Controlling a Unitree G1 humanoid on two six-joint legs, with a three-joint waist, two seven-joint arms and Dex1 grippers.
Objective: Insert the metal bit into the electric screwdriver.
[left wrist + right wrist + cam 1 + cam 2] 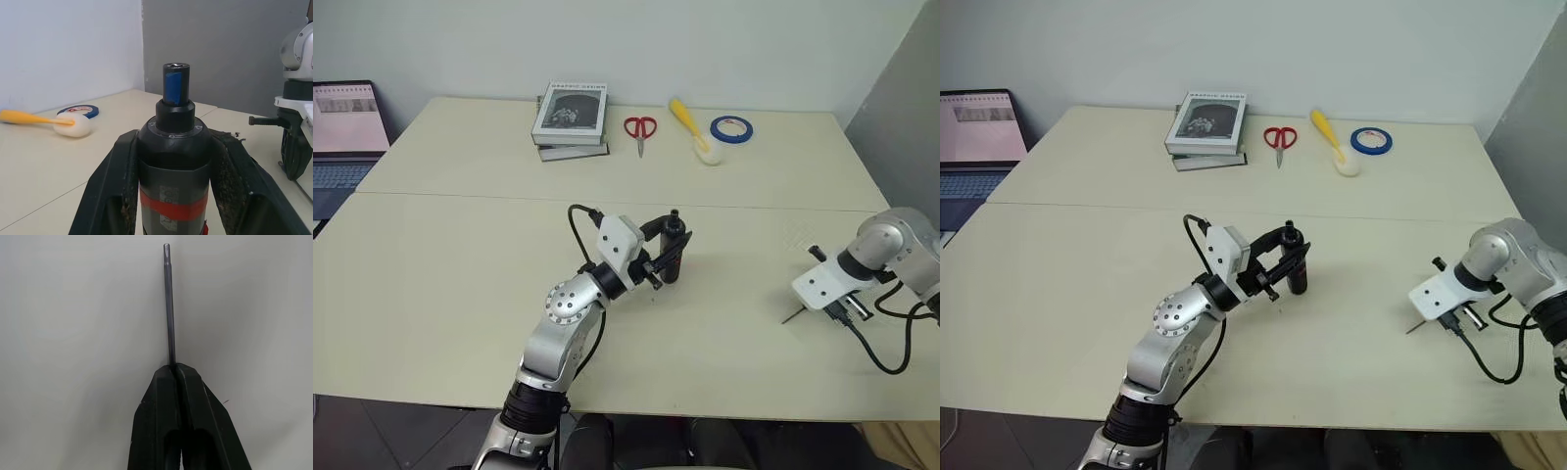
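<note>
Standing upright between the two black fingers (122, 186) of the left end effector (668, 257), the electric screwdriver (174, 161) is gripped around its body, its red band low in the grip and its small blue tip raised clear above the fingers. This tool is taken as the landmark. Well to its right, over bare surface (460, 274), the right end effector (176, 369) is seen pinched shut on the metal bit (169, 303); the thin dark rod is clamped at one end and juts straight out past the fingertips, its far end free. Whether that end touches the surface cannot be told. Far behind the screwdriver, near the back edge, a stack of books (571, 119), red-handled scissors (640, 128), a yellow-handled brush (693, 129) and a roll of blue tape (731, 128) are laid in a row.
</note>
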